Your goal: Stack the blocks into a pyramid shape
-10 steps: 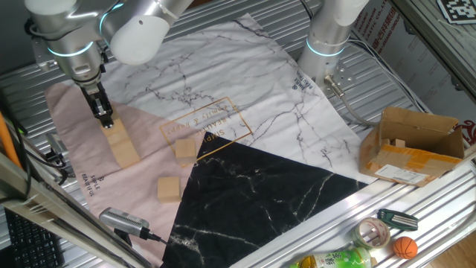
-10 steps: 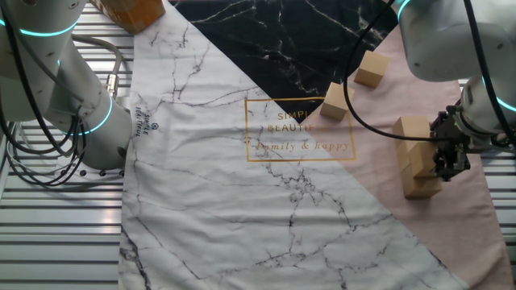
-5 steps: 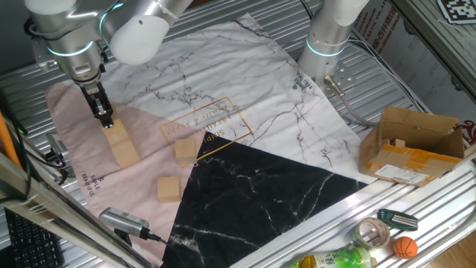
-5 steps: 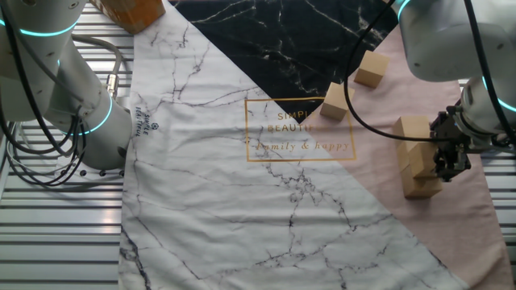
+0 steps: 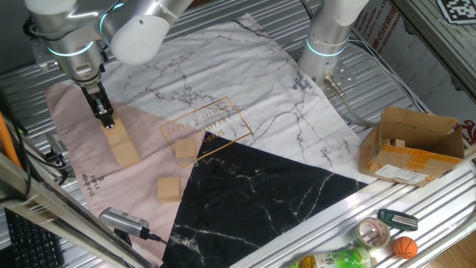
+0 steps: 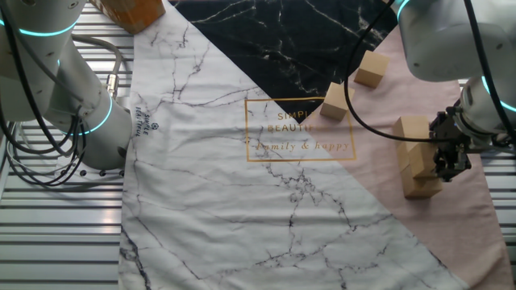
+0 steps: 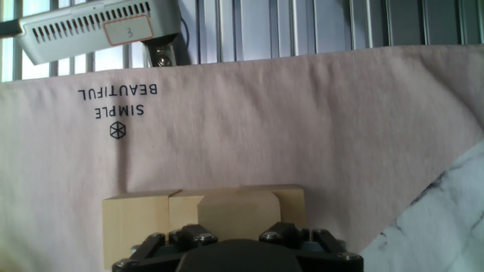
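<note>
Gripper [image 5: 106, 119] is down at the middle of the block row [image 5: 121, 146] on the pink cloth [image 5: 74, 112], seemingly on an upper block, though whether it grips or has let go I can't tell: hand view cuts the fingertips off. Row runs to both sides of the gripper along the cloth edge. Two loose blocks, [image 5: 185, 151] and [image 5: 169, 188], lie well apart toward the black cloth; all six show.
</note>
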